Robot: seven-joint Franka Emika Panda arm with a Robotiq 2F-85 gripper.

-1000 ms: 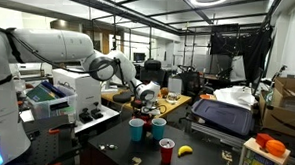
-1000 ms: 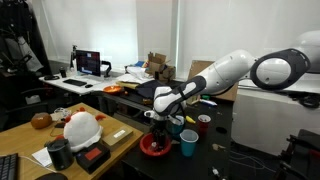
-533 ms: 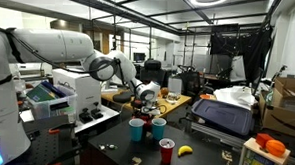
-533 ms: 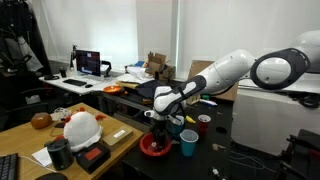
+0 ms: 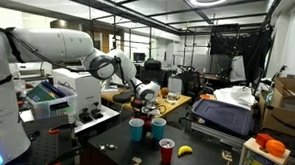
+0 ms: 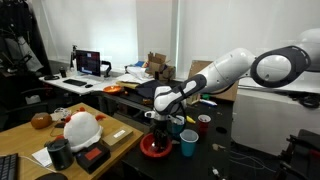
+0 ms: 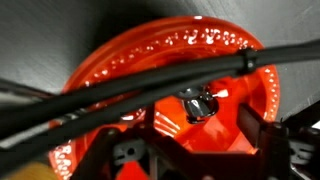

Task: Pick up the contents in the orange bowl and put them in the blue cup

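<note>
One orange bowl (image 6: 152,148) sits on the dark bench (image 6: 215,165). Two blue cups (image 6: 188,144) just beside the bowl, one red cup (image 6: 203,124) farther from it. Hand (image 6: 158,127) hangs directly over the bowl; it is wide open. Wrist view: one shiny metal piece (image 7: 198,103) lies inside the bowl.
</note>
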